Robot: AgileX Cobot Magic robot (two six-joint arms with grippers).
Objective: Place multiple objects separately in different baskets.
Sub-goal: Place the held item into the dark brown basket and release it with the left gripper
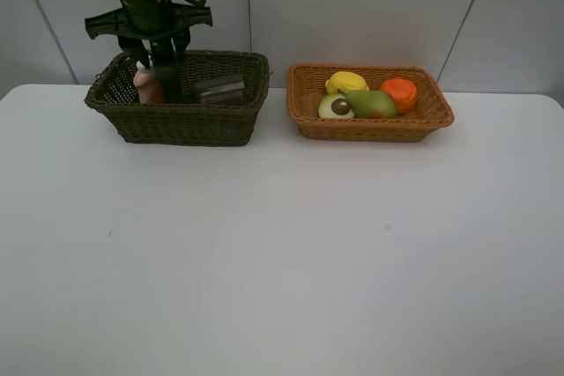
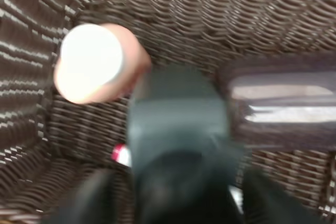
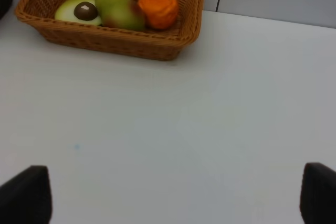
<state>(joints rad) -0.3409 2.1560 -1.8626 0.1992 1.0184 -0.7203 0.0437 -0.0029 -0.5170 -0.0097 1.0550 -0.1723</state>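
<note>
Baskets sit along the desk's (image 1: 264, 261) far edge. Toward its far left corner, the left gripper (image 1: 161, 72) reaches into the dark basket (image 1: 176, 121), where the dark pump bottle (image 2: 178, 124) stands under it beside the peach-pink bottle (image 1: 144, 84), the cup (image 2: 283, 103) and the marker (image 2: 122, 155). Its jaws are opening to let go. Releasing well probably means parting fully and lifting straight up, clear of the neighbours. Toward the far right, the tan basket (image 1: 370, 125) holds lemon (image 1: 345, 82), avocado half (image 1: 335, 107), pear (image 1: 372, 105) and orange (image 1: 399, 92). The right gripper (image 3: 173, 200) hovers over bare desk, jaws apart.

high front view – both wrists share its baskets (image 1: 370, 125)
</note>
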